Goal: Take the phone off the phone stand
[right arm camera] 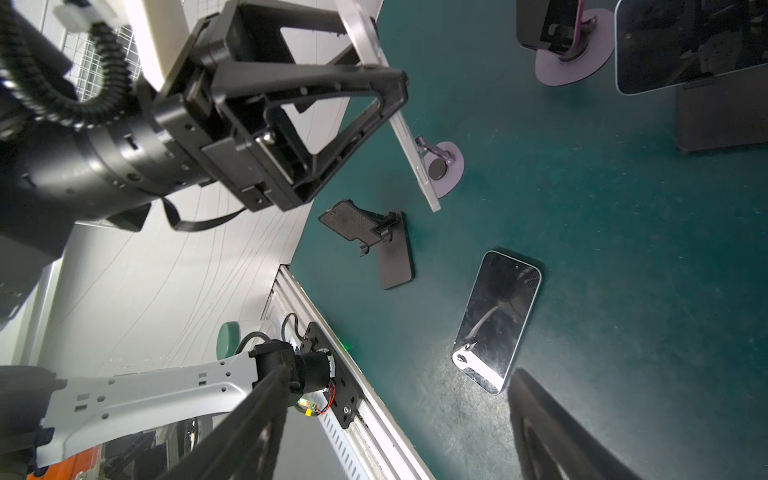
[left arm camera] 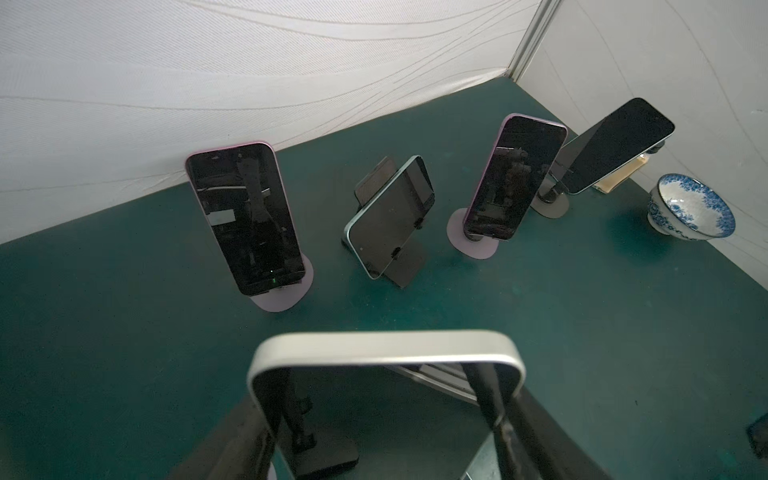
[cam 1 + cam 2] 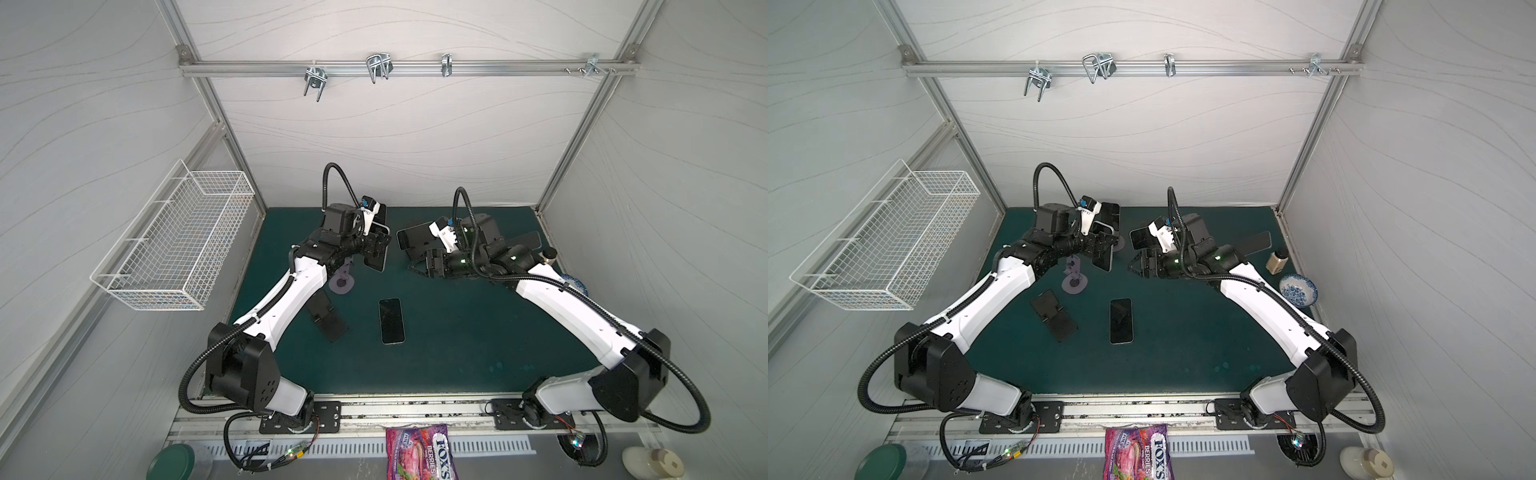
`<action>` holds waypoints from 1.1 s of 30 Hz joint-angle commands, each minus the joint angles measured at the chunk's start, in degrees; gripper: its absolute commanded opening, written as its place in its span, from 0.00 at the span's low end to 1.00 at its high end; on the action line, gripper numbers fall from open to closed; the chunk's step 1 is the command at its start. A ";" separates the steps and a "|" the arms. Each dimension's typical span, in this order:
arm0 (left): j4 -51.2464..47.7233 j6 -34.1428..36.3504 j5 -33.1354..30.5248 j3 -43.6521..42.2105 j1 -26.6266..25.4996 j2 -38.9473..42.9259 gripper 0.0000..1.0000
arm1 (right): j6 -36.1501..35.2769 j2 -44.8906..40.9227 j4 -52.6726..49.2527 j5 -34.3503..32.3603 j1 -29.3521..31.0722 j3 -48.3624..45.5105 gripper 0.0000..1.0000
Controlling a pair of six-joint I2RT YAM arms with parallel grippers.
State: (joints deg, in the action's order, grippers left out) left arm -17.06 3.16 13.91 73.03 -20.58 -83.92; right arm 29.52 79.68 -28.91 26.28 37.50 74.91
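We are looking down at a green mat (image 3: pixel 457 353) crowded with phones and stands. The left gripper (image 3: pixel 375 247) is reaching over the far left of the mat and clamping the silver-edged phone (image 2: pixel 386 347). Its fingers (image 1: pixel 316 81) are spread to about the phone's width and pressing on its two long edges. The gripper is holding the phone steeply tilted, with its back just beside the head of the lavender stand (image 1: pixel 455 160). We are not able to tell whether the back is touching that head or standing apart from it. The stand's base is sitting flat on the mat, left of centre.

The right gripper (image 3: pixel 419 265) is hovering over the far side, right of centre, with its jaws standing wide apart and gripping nothing.

Near the middle, a second phone (image 3: pixel 391 321) is lying flat with its screen up. An empty black stand (image 3: pixel 327 319) is sitting just to its left. In the left wrist view, other phones (image 2: pixel 245 216) are leaning on stands along the far side. A blue-and-white bowl (image 3: pixel 1298 290) is sitting at the right edge.
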 commanded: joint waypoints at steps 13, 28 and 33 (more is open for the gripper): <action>-0.05 -5.10 -7.42 1.85 -6.44 1.06 0.51 | -1.48 -4.15 -2.88 -1.67 -1.25 -2.47 0.84; -5.12 -10.91 -10.67 3.13 -8.16 -2.72 0.46 | -1.56 -6.90 -4.36 -2.71 -2.10 -4.67 0.84; -8.22 -14.14 -11.67 6.24 -8.14 -7.09 0.45 | -1.77 -7.31 -4.54 -2.62 -2.34 -4.96 0.84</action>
State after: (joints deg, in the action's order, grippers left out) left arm -25.26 -7.99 3.49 74.70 -28.45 -88.97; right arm 28.84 73.84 -32.16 24.18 35.57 70.32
